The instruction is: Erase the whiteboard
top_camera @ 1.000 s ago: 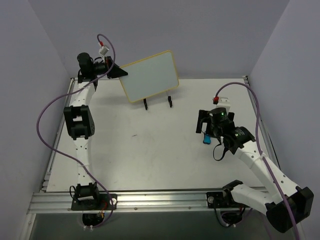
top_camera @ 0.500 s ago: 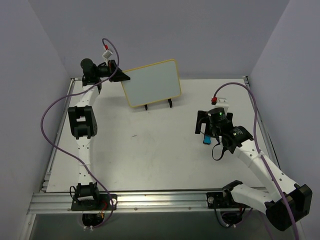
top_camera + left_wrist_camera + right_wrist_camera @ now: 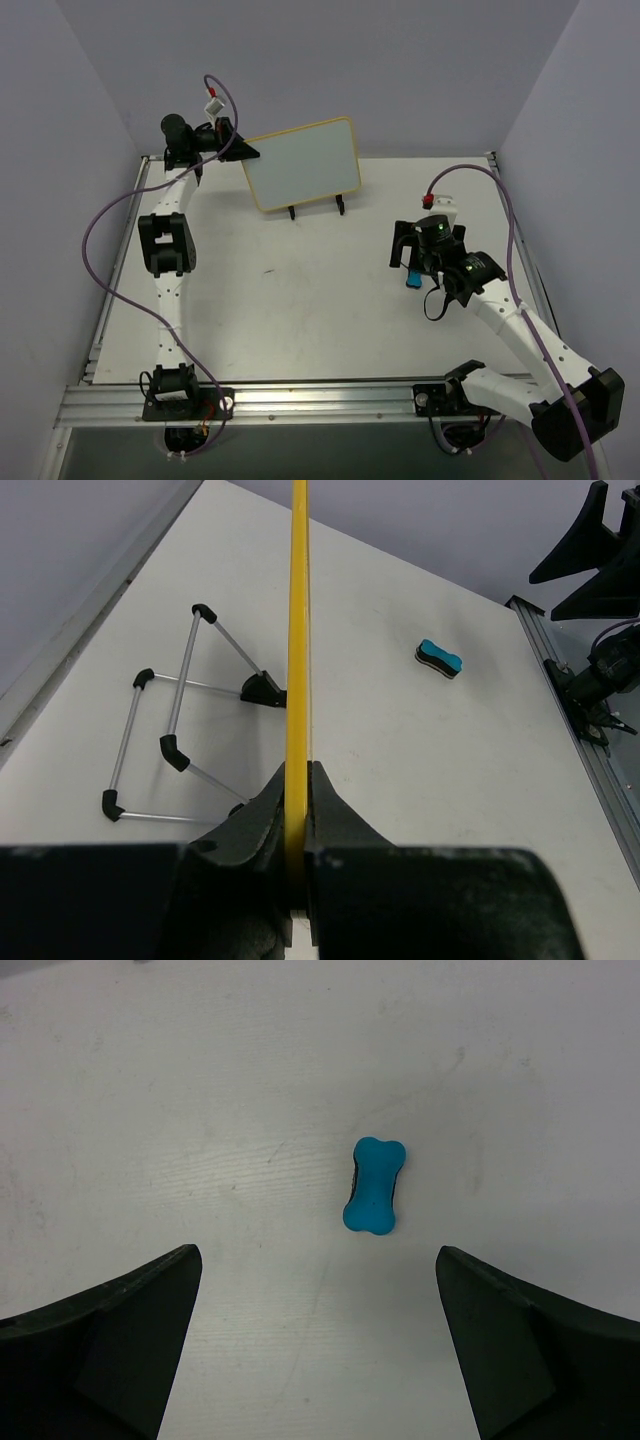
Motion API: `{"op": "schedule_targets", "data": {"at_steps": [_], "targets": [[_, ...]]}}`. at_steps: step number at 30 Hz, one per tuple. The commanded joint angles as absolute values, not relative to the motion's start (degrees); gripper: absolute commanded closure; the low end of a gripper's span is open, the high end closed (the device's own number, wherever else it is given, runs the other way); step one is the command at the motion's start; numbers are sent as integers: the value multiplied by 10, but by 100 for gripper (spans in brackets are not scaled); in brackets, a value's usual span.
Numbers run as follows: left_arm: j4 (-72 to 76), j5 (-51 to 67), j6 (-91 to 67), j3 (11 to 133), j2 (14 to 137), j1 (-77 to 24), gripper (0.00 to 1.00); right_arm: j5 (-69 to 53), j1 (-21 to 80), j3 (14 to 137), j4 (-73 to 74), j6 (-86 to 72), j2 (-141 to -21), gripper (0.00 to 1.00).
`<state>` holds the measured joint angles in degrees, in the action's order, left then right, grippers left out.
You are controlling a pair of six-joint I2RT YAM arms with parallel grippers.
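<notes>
The white worktop (image 3: 300, 320) takes up most of the top view, with pale walls on three sides. The two arms are bolted at its near edge. The left arm (image 3: 165, 290) is stretched along the left side towards the far corner. The right arm (image 3: 520, 330) is bent over the right half of the worktop.

The whiteboard (image 3: 300, 165) is seen at the far side of the worktop, left of centre. It is upright, leaning back, with its left end a little lower than its right. Its face shows plain white inside a thin yellow frame. In the left wrist view the whiteboard (image 3: 298, 630) is seen edge-on as a narrow yellow strip.

The left hand (image 3: 235, 150) is clamped on the left edge of the whiteboard. In its own view the left hand (image 3: 298, 770) is seen pinched tight on the yellow frame, one finger pressed to each side.

The silver wire stand (image 3: 172, 752) is seen just behind the board, and two of its feet (image 3: 291, 212) show under the board's lower edge. Whether the board's weight is carried by the stand cannot be told.

The right hand (image 3: 412, 262) is held above the worktop with its fingers (image 3: 100, 1350) spread wide, and nothing is gripped in the right hand (image 3: 317, 1255).

A small blue bone-shaped eraser (image 3: 374, 1185) lies flat on the worktop beneath the right hand. It is framed between the two fingers in the wrist view and touched by neither. The same eraser (image 3: 412, 280) lies well apart from the whiteboard, and it appears in the left wrist view (image 3: 438, 660) to the right of the board's edge.
</notes>
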<state>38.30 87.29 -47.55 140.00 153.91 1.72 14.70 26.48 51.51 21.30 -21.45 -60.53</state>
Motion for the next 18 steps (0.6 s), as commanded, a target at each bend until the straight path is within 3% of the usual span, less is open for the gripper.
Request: {"op": "schedule_targets", "data": {"at_steps": [1, 18], "targets": [[379, 867, -456, 1449, 1542, 25, 98, 166, 272, 508, 220, -221, -604, 0], [327, 853, -414, 1484, 1581, 18, 98, 173, 277, 507, 223, -227, -606, 0]]}}
